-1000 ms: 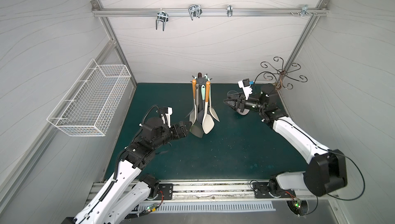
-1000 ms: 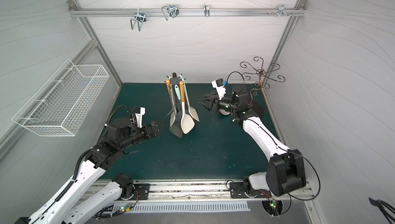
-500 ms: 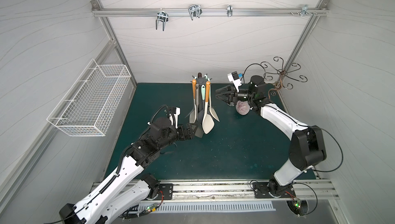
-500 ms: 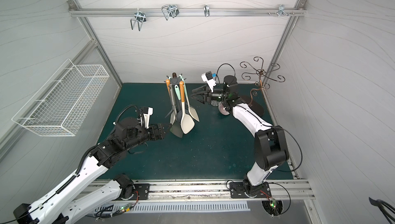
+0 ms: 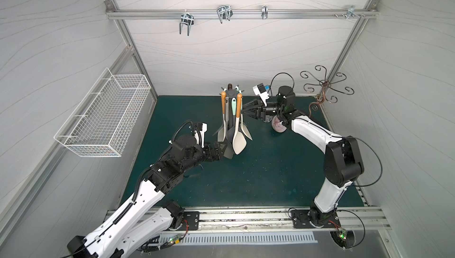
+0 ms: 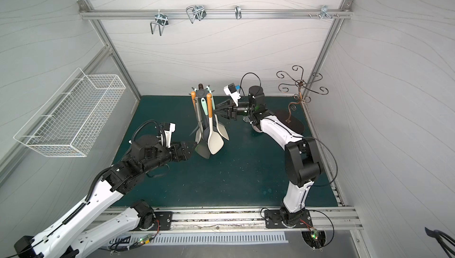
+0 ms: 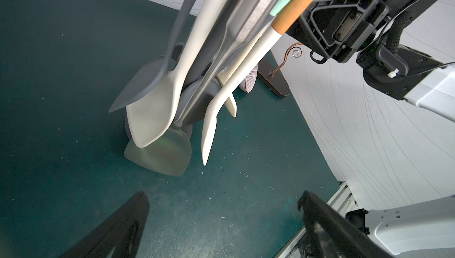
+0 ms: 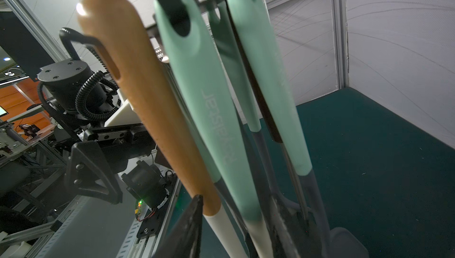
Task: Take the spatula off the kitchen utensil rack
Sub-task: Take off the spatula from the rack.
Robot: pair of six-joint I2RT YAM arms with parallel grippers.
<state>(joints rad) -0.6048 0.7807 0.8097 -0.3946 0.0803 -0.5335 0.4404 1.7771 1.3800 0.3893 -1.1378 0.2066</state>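
The dark grey kitchen utensil rack (image 5: 231,93) (image 6: 200,93) stands at the back of the green mat with several utensils hanging from its prongs. The spatula (image 5: 239,142) (image 6: 215,142) (image 7: 211,121) is white with a wooden handle (image 8: 152,111) and hangs on the rack's right side. My right gripper (image 5: 244,111) (image 6: 216,112) (image 8: 238,212) straddles the lower end of that wooden handle and a mint handle (image 8: 216,126). One finger (image 8: 194,210) touches the wood; whether the jaws press is unclear. My left gripper (image 5: 220,152) (image 6: 189,149) (image 7: 224,207) is open, just short of the hanging heads.
A bronze curly-armed wire stand (image 5: 322,89) sits in the back right corner, with a small striped round thing (image 5: 278,127) under my right wrist. A white wire basket (image 5: 105,116) hangs on the left wall. Metal hooks (image 5: 224,14) hang from the top rail.
My right arm has swung left to the rack and its jaws have narrowed around the handles. My left arm has reached forward to the utensil heads, jaws still wide.
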